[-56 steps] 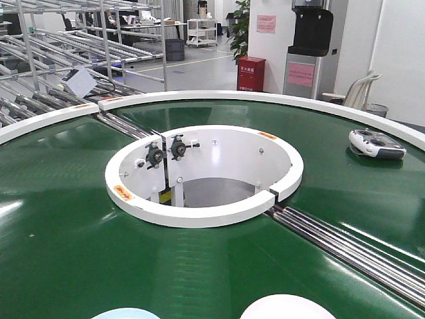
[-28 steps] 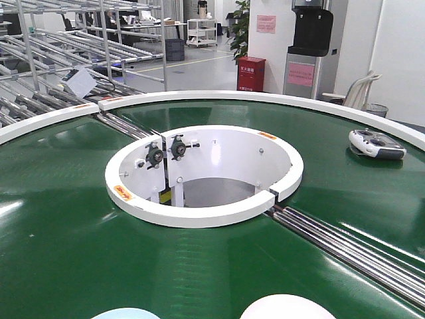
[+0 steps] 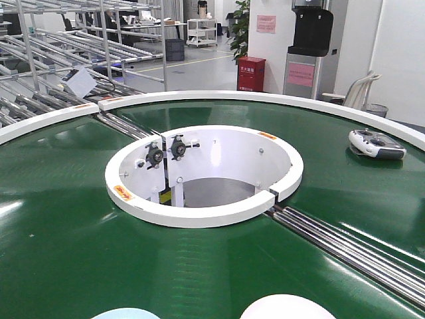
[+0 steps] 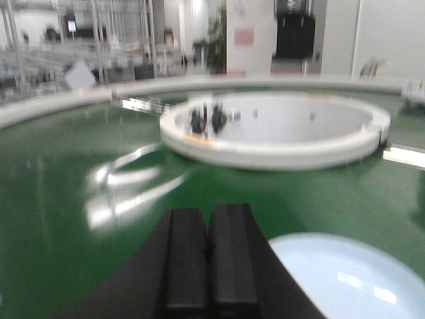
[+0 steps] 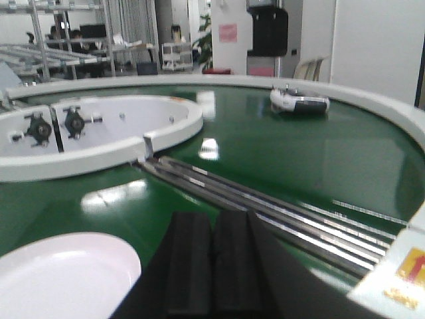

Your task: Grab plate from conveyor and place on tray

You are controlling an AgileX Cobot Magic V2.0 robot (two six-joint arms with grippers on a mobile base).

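Looking across the conveyor [image 3: 66, 226], a broad curved belt of dark green with white edge rims, filling most of every view. At its centre, a white ring opening [image 3: 199, 216]. From the ring toward the lower right of the front view, a band of steel rollers [image 3: 345, 249] set into the belt. Flat on the belt at the bottom edge of the front view, right of centre and cut off by the frame, the plate [image 3: 287, 307], pale and nearly white; in the right wrist view, low and to the left of the right gripper [image 5: 214, 266], near it but apart. Left of it, also cropped at the front view's lower edge, a pale blue plate [image 3: 126, 314], seen in the blurred left wrist view low and to the right of the left gripper [image 4: 209, 266], not touching. Both pincers closed, black pads [image 5: 192, 266] pressed together with nothing between them, over the belt. Well away on the belt's right side near the outer rim, a small white-and-grey remote controller [image 3: 377, 143]. On the ring's inner wall, two dark bearing blocks [image 3: 156, 155].
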